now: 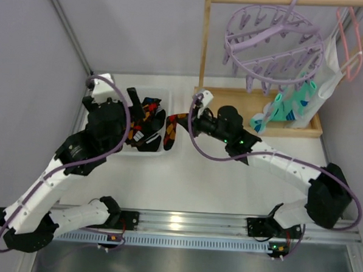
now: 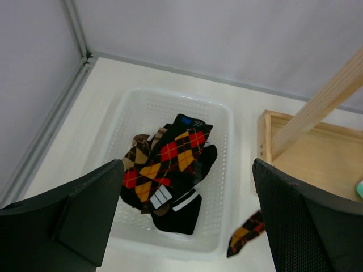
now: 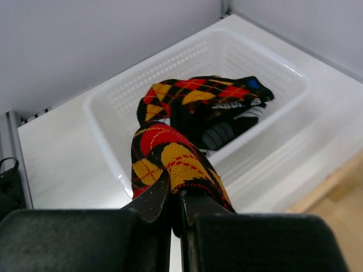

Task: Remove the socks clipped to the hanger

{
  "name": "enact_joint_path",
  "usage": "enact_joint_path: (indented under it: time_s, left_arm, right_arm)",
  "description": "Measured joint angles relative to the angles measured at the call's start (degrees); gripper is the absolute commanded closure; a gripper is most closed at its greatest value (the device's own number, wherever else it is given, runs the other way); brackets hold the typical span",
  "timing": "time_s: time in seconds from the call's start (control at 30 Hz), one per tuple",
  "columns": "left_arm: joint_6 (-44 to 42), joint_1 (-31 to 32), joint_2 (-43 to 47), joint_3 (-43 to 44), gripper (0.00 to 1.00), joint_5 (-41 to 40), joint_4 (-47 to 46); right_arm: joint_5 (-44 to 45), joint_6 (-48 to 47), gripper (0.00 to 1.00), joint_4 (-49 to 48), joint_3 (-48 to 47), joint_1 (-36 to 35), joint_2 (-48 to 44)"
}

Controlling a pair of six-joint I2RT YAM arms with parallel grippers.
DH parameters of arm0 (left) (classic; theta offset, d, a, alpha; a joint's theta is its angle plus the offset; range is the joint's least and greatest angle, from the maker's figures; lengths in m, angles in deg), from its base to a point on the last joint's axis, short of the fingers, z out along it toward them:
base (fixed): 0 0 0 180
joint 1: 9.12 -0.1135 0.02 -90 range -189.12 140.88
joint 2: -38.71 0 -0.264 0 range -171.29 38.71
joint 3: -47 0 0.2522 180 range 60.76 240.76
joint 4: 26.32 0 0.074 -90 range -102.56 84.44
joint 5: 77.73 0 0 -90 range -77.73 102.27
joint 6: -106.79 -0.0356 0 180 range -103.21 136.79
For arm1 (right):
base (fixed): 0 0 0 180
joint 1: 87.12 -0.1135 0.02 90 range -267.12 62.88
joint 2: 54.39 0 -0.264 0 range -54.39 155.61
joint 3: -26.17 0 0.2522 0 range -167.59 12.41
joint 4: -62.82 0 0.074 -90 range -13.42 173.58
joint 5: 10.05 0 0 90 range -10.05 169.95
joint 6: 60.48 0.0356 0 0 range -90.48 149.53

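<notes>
The lavender ring hanger (image 1: 274, 43) hangs from the wooden rack at the back right, with a teal sock (image 1: 286, 108) clipped under it. Above the white basket (image 1: 159, 152), my left gripper (image 1: 135, 118) stands open with nothing between its fingers. Inside the basket (image 2: 170, 96) lie argyle and black socks (image 2: 170, 164). My right gripper (image 1: 185, 121) is shut on an orange-red-black argyle sock (image 3: 170, 158). That sock (image 1: 171, 128) hangs just outside the basket's right rim. Its dangling tip (image 2: 247, 232) shows in the left wrist view.
The wooden rack post (image 1: 204, 52) rises from a wooden tray base (image 1: 244, 100) right of the basket. A pink wire hanger (image 1: 351, 41) and a white cloth (image 1: 327, 76) hang at the far right. Grey walls close the left and back. A metal rail (image 1: 183, 224) runs along the near edge.
</notes>
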Motion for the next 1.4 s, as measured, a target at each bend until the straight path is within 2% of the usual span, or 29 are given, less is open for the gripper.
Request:
enact_joint_path:
  time_s: [0.2,0.43,0.5,0.6,0.7,0.8,0.9,1.0,1.03,1.2,1.33,1.4]
  left_arm:
    - [1.4,-0.3,10.4,-1.4,0.02,-4.1,7.1]
    - [1.2,-0.3,22.2,-7.0,0.02,-6.8,9.2]
    - [1.4,-0.3,24.2,-9.7,0.02,-7.1,9.6]
    - [2.5,-0.3,25.0,-14.0,0.02,-7.0,9.7]
    - [3.4,-0.3,25.0,-17.9,0.02,-6.5,10.3]
    - [4.1,-0.3,25.0,-19.9,0.02,-5.5,11.0]
    - [4.5,-0.3,26.1,-20.4,0.02,-5.2,11.0]
    - [5.1,-0.3,28.3,-20.6,0.02,-5.2,11.0]
    - [5.3,-0.3,29.1,-20.6,0.02,-5.2,11.0]
    - [5.7,-0.3,30.7,-21.0,0.02,-5.3,11.0]
    - [5.7,-0.4,30.1,-21.5,0.02,-5.2,11.0]
    - [5.7,-0.6,29.7,-21.5,0.02,-5.0,11.0]
  right_arm:
    - [-6.5,-2.8,1.0,7.7,-27.2,-1.7,22.5]
    - [-11.0,-3.7,1.0,22.6,-68.4,-4.2,56.0]
    - [-11.8,-2.4,1.0,24.5,-73.8,-4.5,63.1]
    - [-12.5,-0.1,1.0,26.5,-74.2,-4.5,69.2]
    - [-13.6,2.7,1.0,24.2,-74.4,-4.4,72.7]
    - [-13.7,4.0,0.93,24.0,-75.1,-4.3,72.2]
    - [-13.7,5.9,0.7,22.5,-72.5,-4.4,70.9]
    - [-13.8,7.1,0.65,19.5,-66.5,-4.4,67.0]
    - [-13.8,7.6,0.55,19.0,-64.8,-4.4,65.4]
    - [-13.6,9.0,0.5,18.1,-57.7,-4.3,57.2]
    - [-12.6,9.4,0.27,17.3,-54.4,-4.0,50.7]
    - [-11.6,9.5,0.22,16.4,-51.6,-3.8,46.5]
